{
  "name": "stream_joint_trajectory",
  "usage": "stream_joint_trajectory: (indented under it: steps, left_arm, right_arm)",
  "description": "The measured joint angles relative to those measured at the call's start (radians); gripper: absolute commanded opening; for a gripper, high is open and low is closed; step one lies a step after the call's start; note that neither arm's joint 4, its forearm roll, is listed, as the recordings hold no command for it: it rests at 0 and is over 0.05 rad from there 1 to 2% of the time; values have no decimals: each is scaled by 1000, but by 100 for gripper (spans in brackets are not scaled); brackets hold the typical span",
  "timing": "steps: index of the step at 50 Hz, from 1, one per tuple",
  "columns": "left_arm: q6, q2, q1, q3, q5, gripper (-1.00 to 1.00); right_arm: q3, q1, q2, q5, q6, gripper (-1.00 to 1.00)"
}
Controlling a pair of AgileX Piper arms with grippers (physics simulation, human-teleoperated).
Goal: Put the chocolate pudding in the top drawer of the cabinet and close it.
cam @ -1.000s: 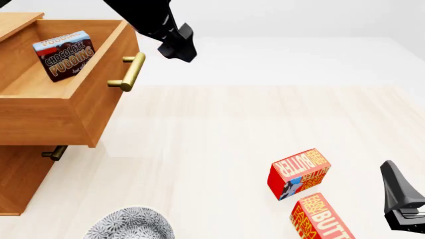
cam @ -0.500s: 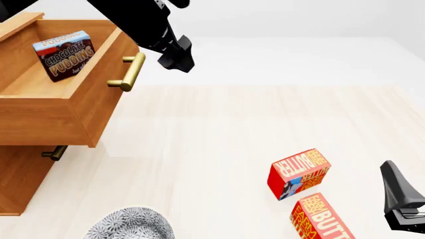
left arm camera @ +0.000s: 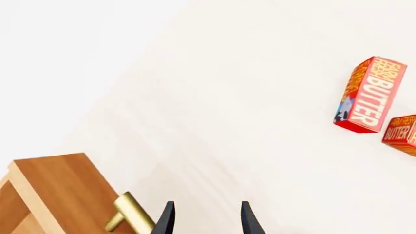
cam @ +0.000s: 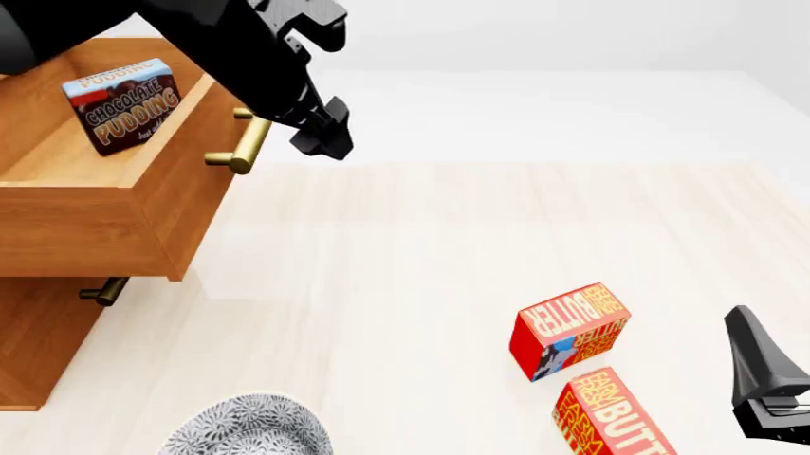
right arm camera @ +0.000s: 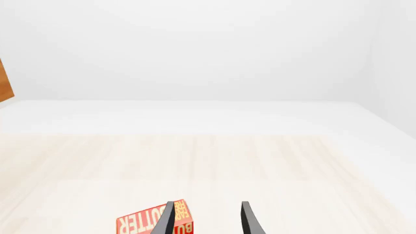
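Front view shows the pudding (cam: 123, 104) already lying in the open top drawer (cam: 76, 204), so only closing remains. Left gripper (cam: 321, 140), fingers apart and empty, hangs just beside the handle (cam: 245, 140); right gripper (right arm camera: 204, 219) is parted, idle.

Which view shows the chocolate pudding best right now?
The front view. The chocolate pudding leans inside the open top drawer, label readable, with the left gripper beside the handle. The left wrist view catches only the drawer's corner and handle, not the box. The right wrist view shows none of it.
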Motion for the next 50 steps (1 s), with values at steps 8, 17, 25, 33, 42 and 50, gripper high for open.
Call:
stream_joint_trajectory:
  steps: [8, 17, 25, 33, 42, 50]
  left_arm:
    - [5, 0, 20, 26, -19, 100]
    - [7, -4, 41, 58, -40, 100]
    - [7, -22, 55, 87, -65, 100]
    - [3, -41, 69, 117, -90, 100]
    - [-4, -58, 83, 147, -115, 100]
    - [-10, -81, 104, 181, -135, 100]
  right_arm:
    - [0, 0, 0, 0, 0, 100]
    - [0, 0, 0, 0, 0, 100]
    - [0, 0, 0, 0, 0, 100]
    - [0, 0, 0, 0, 0, 100]
    - [0, 0, 0, 0, 0, 100]
    - [0, 0, 0, 0, 0, 100]
